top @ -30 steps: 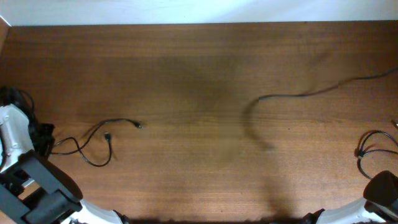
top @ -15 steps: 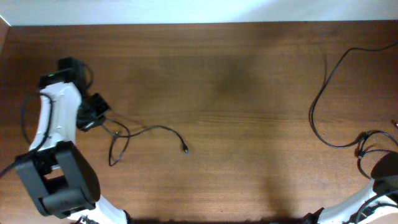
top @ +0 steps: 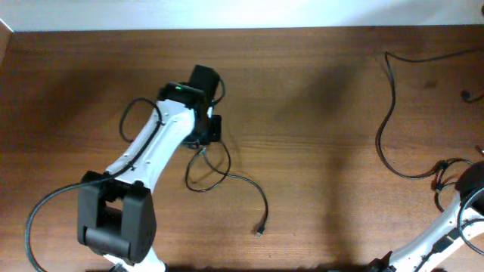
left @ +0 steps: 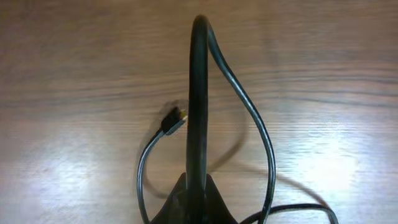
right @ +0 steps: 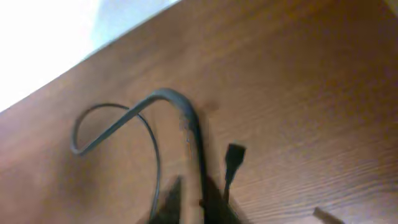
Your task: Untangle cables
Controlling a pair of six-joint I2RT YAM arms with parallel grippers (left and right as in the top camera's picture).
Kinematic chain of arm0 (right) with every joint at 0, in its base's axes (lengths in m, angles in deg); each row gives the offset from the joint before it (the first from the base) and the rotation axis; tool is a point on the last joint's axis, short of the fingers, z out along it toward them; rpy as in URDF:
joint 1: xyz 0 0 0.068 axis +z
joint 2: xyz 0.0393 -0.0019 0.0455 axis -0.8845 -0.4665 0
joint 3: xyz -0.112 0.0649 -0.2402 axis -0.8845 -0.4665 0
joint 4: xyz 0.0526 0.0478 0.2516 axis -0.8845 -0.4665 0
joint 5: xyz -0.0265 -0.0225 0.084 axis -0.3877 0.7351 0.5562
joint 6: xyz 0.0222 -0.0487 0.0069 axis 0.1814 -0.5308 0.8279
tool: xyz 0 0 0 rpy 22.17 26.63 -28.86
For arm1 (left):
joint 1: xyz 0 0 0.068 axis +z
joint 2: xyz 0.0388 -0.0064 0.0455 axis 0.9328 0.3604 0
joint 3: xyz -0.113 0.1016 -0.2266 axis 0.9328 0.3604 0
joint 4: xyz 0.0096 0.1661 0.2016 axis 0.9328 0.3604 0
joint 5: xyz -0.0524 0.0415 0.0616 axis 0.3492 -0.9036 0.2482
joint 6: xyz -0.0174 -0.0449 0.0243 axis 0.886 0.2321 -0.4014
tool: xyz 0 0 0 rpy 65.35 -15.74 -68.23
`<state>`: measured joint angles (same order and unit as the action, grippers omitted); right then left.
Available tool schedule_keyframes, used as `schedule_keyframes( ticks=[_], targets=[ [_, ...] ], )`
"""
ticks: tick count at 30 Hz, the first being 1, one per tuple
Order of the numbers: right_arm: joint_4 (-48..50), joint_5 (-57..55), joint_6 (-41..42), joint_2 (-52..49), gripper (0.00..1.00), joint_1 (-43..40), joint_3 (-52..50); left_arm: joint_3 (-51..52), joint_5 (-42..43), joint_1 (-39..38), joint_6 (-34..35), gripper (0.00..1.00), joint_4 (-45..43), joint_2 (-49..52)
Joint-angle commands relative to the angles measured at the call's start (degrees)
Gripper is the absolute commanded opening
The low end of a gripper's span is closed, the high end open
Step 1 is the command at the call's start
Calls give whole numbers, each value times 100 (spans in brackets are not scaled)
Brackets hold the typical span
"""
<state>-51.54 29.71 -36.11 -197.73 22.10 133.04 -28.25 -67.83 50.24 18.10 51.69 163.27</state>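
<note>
A thin black cable (top: 227, 177) loops on the wooden table below my left gripper (top: 203, 143), and its plug end (top: 259, 230) lies toward the front. In the left wrist view my left gripper (left: 198, 199) is shut on this cable (left: 198, 93), which arches up and back down; a gold-tipped plug (left: 174, 120) lies beside it. A second black cable (top: 382, 136) curves down the right side of the table. In the blurred right wrist view my right gripper (right: 199, 202) is slightly open at a cable (right: 155, 102) that loops away, with a dark plug (right: 233, 158) beside it.
The table's far edge meets a white wall (top: 242, 11). The right arm (top: 469, 200), with its own bundled wires (top: 448, 175), sits at the right front corner. A small dark plug (top: 466, 96) lies near the right edge.
My left arm has swung from the left edge to the middle, dragging its cable; the free plug end has moved right and toward the front. The right cable has shifted to the right side.
</note>
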Motion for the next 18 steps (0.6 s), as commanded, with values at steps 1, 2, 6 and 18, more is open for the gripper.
schedule_keyframes(
  ticks=[1, 2, 6, 18],
  targets=[
    [-79, 20, 2, -151, 59, -37, -162, -24, 20, -304, -85, 0, -87, 48],
    [-107, 17, 2, -151, 78, -37, -214, -24, 20, -350, -83, 0, -94, 48],
    [-398, 20, 0, -151, 99, -37, -258, -24, 20, -382, -83, 0, -92, 48],
    [-2173, 649, -933, -151, 99, 111, -334, -24, 308, -382, -83, 0, -164, 48]
  ],
)
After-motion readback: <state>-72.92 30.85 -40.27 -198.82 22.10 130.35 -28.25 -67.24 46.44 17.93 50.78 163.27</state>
